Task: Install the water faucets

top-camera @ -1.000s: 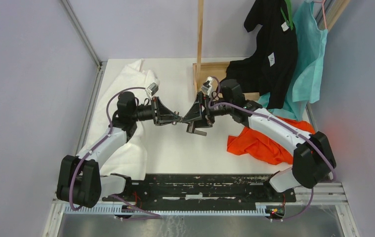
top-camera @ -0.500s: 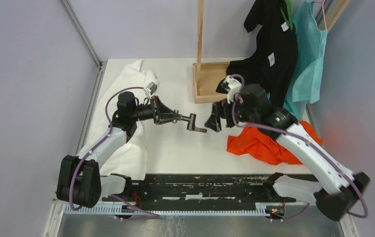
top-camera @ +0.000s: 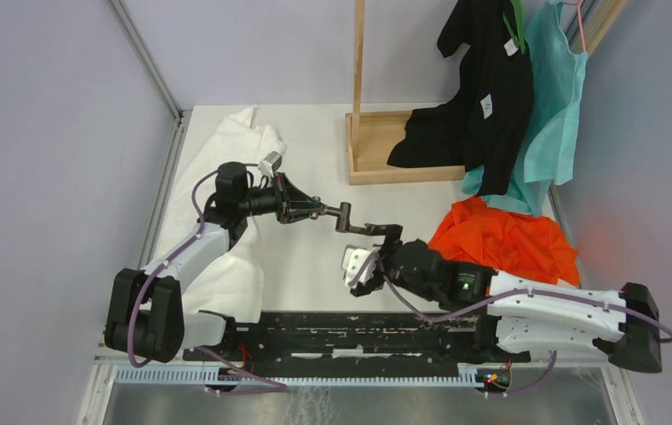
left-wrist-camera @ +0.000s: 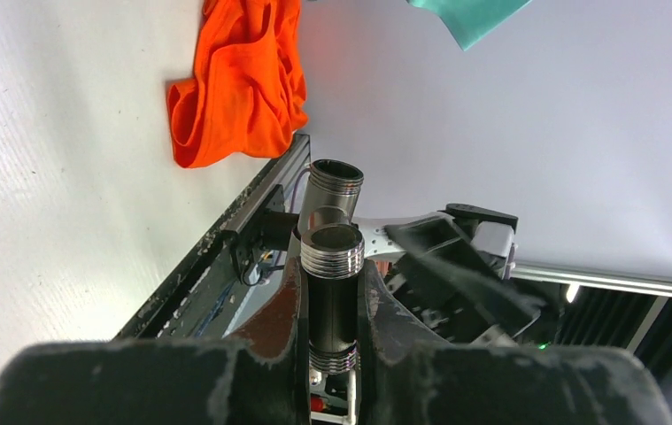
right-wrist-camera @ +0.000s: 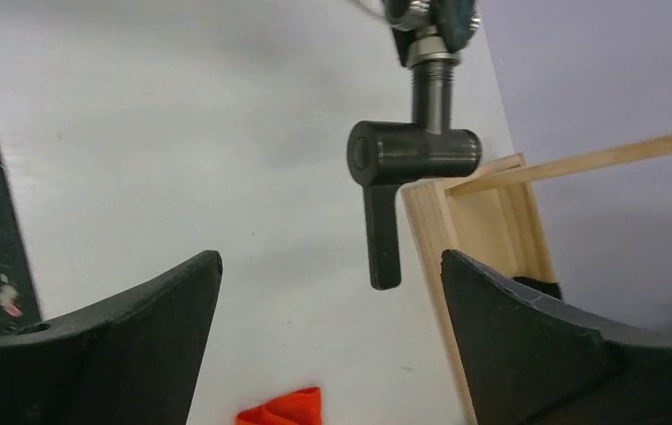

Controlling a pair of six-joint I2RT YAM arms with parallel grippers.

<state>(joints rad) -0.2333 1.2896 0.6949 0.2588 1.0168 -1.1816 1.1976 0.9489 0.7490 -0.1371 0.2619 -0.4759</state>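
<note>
The water faucets show as one joined dark metal tap [top-camera: 347, 218], held in the air over the white table [top-camera: 314, 266]. My left gripper [top-camera: 316, 212] is shut on its threaded stem [left-wrist-camera: 332, 297], with a second threaded end [left-wrist-camera: 334, 181] beyond. In the right wrist view the tap's cross body [right-wrist-camera: 413, 150] hangs from the left gripper [right-wrist-camera: 429, 13], with a flat lever [right-wrist-camera: 383, 235] pointing down. My right gripper [top-camera: 392, 239] is open and empty, just short of the tap; its fingers [right-wrist-camera: 119, 336] stand wide apart below it.
A wooden stand [top-camera: 403, 150] with an upright pole [top-camera: 359, 53] is at the back. Black [top-camera: 482, 97] and teal [top-camera: 553, 97] garments hang at the back right. An orange cloth [top-camera: 509, 243] lies at the right and a white cloth [top-camera: 235, 177] at the left. A black rail [top-camera: 359, 332] runs along the near edge.
My right gripper has left the tap and the right arm has swung round toward the near edge. My left gripper still holds the tap in about the same place.
</note>
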